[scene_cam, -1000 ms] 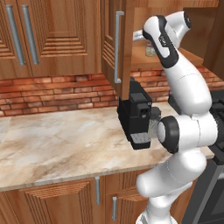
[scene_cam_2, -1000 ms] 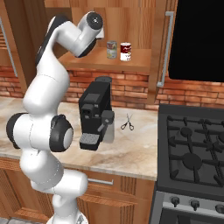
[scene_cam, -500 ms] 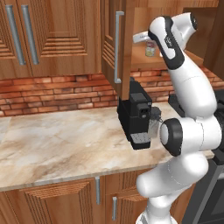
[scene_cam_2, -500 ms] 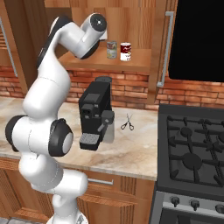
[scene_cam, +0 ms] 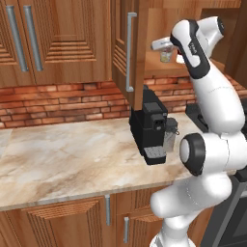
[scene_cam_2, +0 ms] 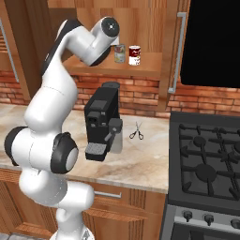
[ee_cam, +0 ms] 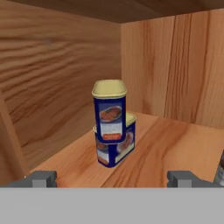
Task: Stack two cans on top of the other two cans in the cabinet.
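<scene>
Gripper (ee_cam: 112, 179) wide open, empty. Red-topped can (scene_cam_2: 134, 55): rigid, light, smooth; best grasped across its side, mid-height.

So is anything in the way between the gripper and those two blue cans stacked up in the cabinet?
Nothing that I can see. In the hand view the open gripper points straight at the upper blue can, which sits on the lower blue can. There is just bare cabinet shelf between them.

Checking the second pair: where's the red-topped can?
Right base view: red-topped can stands on the cabinet shelf, right of the pale green can.
</scene>
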Available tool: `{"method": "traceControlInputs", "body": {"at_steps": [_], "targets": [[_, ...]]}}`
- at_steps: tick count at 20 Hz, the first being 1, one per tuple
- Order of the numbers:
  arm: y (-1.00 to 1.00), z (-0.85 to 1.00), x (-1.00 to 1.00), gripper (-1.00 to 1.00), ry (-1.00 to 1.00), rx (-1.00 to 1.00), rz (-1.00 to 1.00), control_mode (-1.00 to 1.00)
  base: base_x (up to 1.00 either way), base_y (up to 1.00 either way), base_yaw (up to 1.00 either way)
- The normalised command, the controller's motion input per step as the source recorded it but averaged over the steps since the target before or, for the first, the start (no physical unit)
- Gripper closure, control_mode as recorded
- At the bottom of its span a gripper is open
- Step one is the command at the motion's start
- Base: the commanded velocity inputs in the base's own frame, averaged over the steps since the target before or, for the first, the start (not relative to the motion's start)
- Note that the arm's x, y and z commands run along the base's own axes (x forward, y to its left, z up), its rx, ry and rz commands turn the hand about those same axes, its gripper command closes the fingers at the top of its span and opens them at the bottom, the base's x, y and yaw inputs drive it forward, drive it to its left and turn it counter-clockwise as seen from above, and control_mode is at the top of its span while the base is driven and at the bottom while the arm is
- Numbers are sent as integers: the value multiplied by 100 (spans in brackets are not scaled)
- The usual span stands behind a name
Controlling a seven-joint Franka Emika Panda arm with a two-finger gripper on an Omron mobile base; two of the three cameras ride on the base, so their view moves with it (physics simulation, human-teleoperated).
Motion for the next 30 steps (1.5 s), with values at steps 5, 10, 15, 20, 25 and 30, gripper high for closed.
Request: {"method": "traceControlInputs", "body": {"at_steps": [5, 10, 15, 20, 25, 30], "targets": [[-19, 0, -28, -100, 0, 0, -9, -100, 0, 0, 0], [-11, 0, -16, -100, 0, 0, -16, -100, 0, 0, 0], [-14, 0, -15, -100, 0, 0, -23, -100, 0, 0, 0], [-23, -2, -14, -100, 0, 0, -24, -100, 0, 0, 0], [-23, -7, -12, -100, 0, 0, -24, -100, 0, 0, 0], [-27, -5, -7, -100, 0, 0, -19, -100, 0, 0, 0]]}}
